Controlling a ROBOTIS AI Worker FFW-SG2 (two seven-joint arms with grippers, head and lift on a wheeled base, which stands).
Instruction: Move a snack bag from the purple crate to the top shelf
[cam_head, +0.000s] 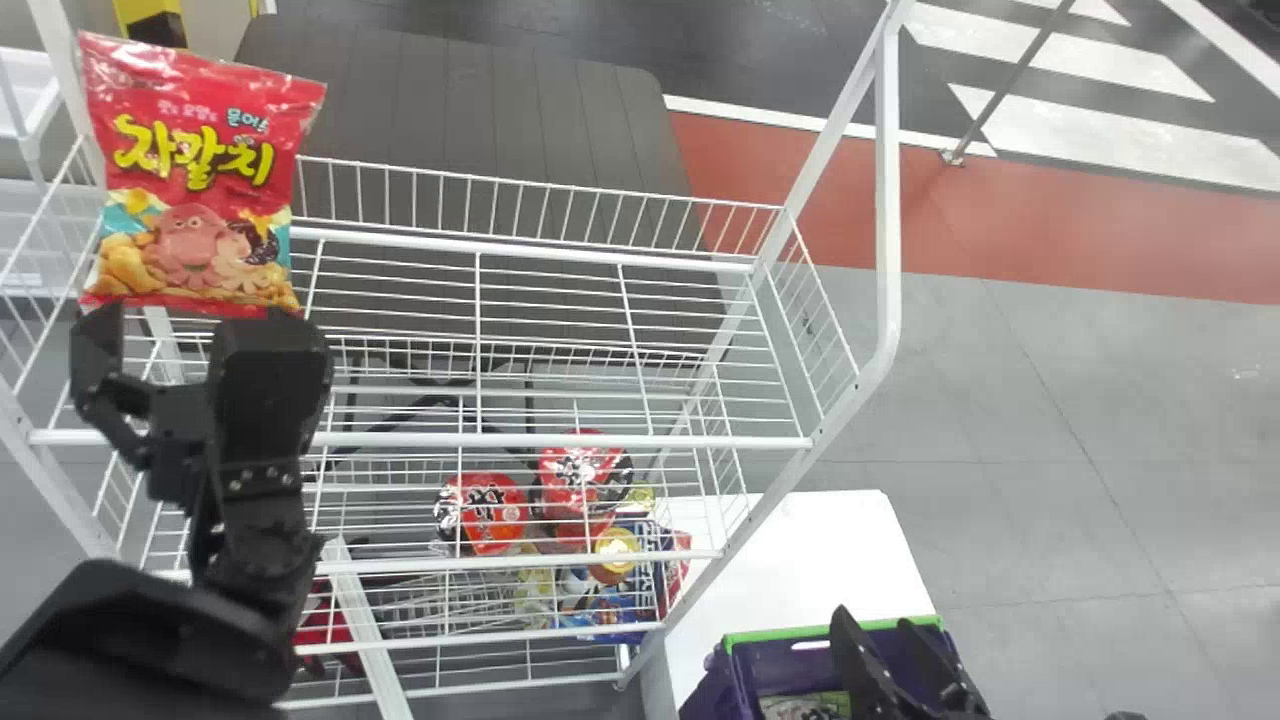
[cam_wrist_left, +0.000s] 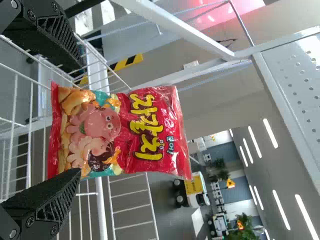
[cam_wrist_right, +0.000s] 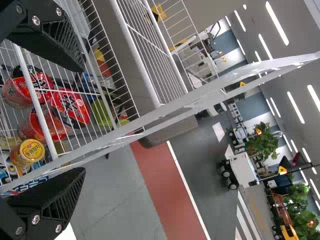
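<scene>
My left gripper (cam_wrist_left: 81, 118) is spread wide, apparently clamping nothing; the snack bag (cam_head: 200, 200) sits upright just beyond its fingertips, at the left end of the top shelf (cam_head: 560, 440). I'd back straight off.

**Red snack bag (cam_head: 215, 105) against white wire**

I see it upper left in my head view: red, with yellow lettering, a pink octopus and turquoise patches. Left of centre, the rack (cam_head: 889, 200) is a white grid, with a dark grey panel (cam_head: 450, 120) finely lined behind it. Low centre, I get red packs (cam_head: 492, 515) marked black and white. At lower right, the crate (cam_head: 780, 633) is purple with a bright green rim, near a white table (cam_head: 810, 550). My left gripper (cam_head: 184, 320) and right gripper (cam_head: 874, 620) are black. The floor (cam_head: 1000, 400) is grey, with a brick-red band and, upper right, white stripes on darker grey.
</scene>
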